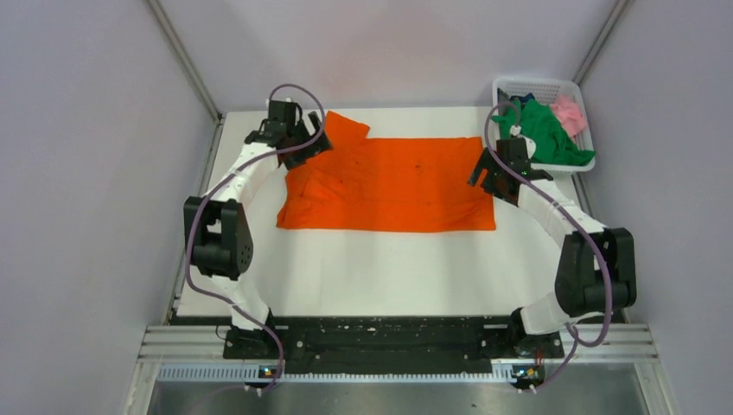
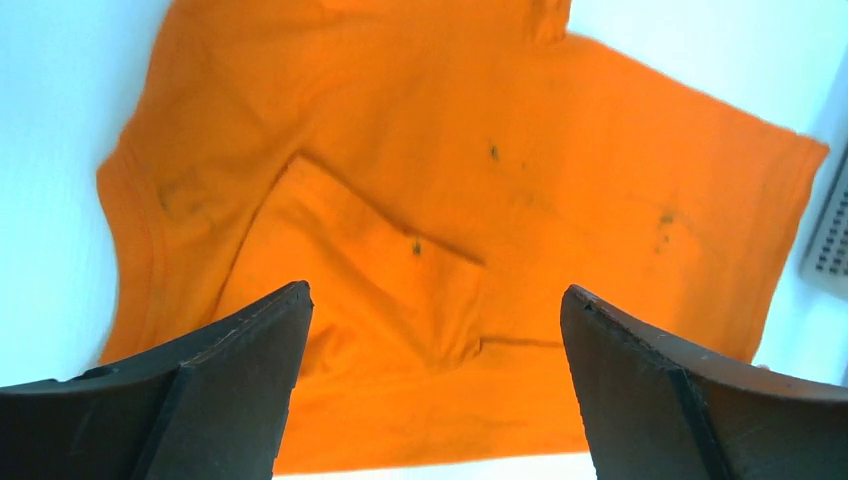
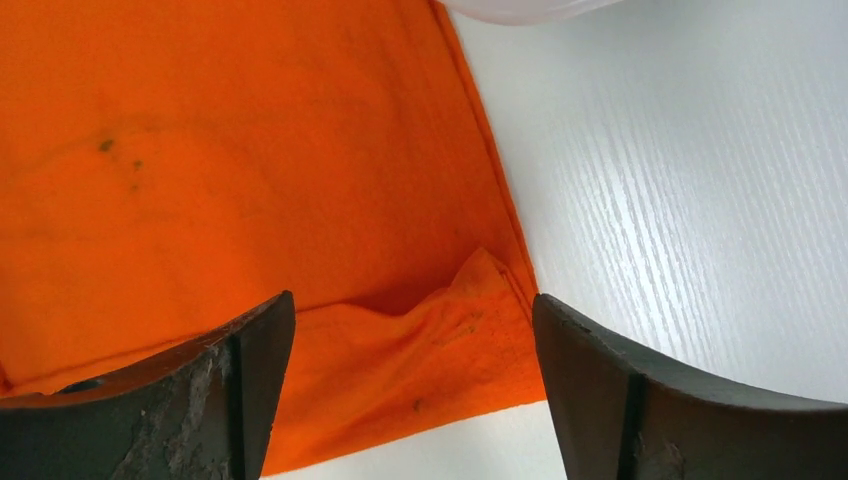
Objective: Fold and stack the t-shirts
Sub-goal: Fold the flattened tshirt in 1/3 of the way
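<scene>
Fabric first: the bright orange t-shirt (image 1: 389, 183) lies spread on the white table (image 1: 389, 277). Only the overhead view shows the green t-shirt (image 1: 546, 131) and pink t-shirt (image 1: 570, 112), heaped in the white plastic lattice basket (image 1: 538, 86) at the far right corner. Left gripper (image 2: 430, 300) hangs over a folded-over flap, jaws wide apart. Right gripper (image 3: 412, 305) gapes too, above a rumpled corner — creases the wrist cameras catch best.

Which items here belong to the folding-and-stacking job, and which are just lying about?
Job: bright orange cloth t-shirt, spread wide; green cloth t-shirt and pink cloth t-shirt, bunched together.
Lying about: white plastic lattice basket holding those two; white table.
</scene>
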